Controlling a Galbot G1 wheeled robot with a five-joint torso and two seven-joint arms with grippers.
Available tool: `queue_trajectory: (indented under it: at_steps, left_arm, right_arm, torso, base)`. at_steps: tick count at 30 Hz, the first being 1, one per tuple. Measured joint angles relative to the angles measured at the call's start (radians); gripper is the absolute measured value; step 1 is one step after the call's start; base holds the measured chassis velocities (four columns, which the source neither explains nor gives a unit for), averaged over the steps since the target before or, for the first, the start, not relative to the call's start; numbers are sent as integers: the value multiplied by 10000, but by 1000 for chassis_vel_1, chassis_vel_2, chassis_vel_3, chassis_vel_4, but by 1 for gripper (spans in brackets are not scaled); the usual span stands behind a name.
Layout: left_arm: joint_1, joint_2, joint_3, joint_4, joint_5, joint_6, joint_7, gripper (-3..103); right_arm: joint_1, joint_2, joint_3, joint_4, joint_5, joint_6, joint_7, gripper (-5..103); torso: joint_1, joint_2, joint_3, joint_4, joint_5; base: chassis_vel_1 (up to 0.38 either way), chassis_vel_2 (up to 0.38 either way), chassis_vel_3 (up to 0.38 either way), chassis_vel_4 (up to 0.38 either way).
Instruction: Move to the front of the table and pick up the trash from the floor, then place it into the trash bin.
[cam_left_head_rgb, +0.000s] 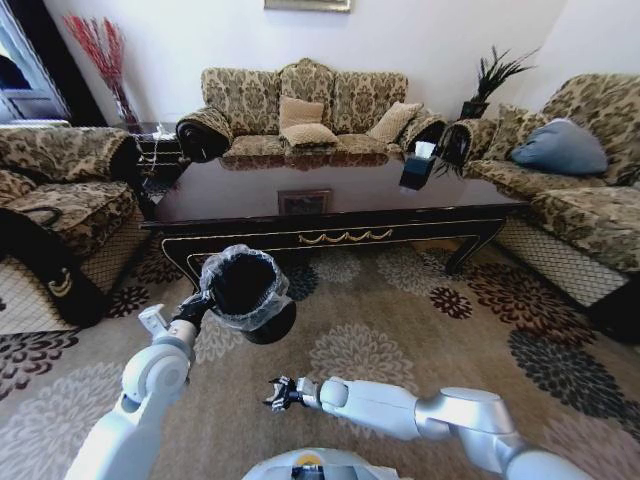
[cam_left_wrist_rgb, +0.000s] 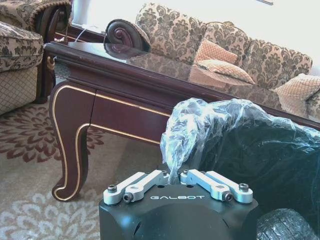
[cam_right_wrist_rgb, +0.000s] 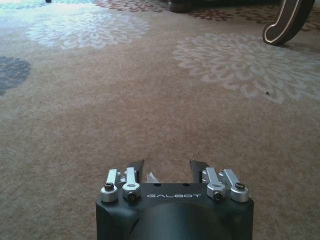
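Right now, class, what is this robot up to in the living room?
The robot faces the table on a patterned carpet. Its left gripper is shut on the plastic-lined rim of the trash bin, holding it up in front of the table. Its right gripper is low over the carpet with its fingers apart and a small white scrap between them. A black tissue box stands on the table.

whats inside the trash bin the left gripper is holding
The trash bin, held at its rim by the left gripper, shows a crinkled clear plastic bag lining the rim. Below that the interior is dark, so any trash at the bottom cannot be seen.
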Motion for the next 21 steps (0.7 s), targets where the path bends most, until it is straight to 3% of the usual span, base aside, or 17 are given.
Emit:
queue_trajectory:
  at_steps: [3,4,6,13,16,19,21]
  left_arm:
    - [21,0,-1,-4,0,0,0,3]
    - [28,0,-1,-6,0,0,0,3]
    - [33,0,-3,-8,1,0,0,3]
    - [55,21,-27,-42,3,-1,2,3]
    - [62,19,-29,-51,5,-3,2,3]
    - [69,-5,-31,-53,15,-8,2,3]
    - [70,-6,-31,-53,16,-9,2,3]
  right_arm:
    - [-22,-42,0,-32,-41,0,195,38]
    - [-32,-63,-1,-28,-43,1,313,44]
    - [-41,-78,-7,-17,-43,0,422,44]
    - [-84,-77,-119,86,269,-369,1542,76]
    - [-113,-87,-166,97,393,-436,1662,82]
    - [-176,-115,-192,108,427,-465,1705,96]
    - [-181,-116,-194,108,426,-466,1704,96]
  torso:
    - [0,0,0,0,0]
    - [0,0,0,0,0]
    - [0,0,0,-1,0]
    - [0,0,0,0,0]
    - [0,0,0,0,0]
    - [0,0,0,0,0]
    - [0,0,0,0,0]
  base:
    - [0,0,0,0]
    - [0,0,0,0]
    - [0,0,0,0]
    - [0,0,0,0]
    - [0,0,0,0]
    - [0,0,0,0]
    - [0,0,0,0]
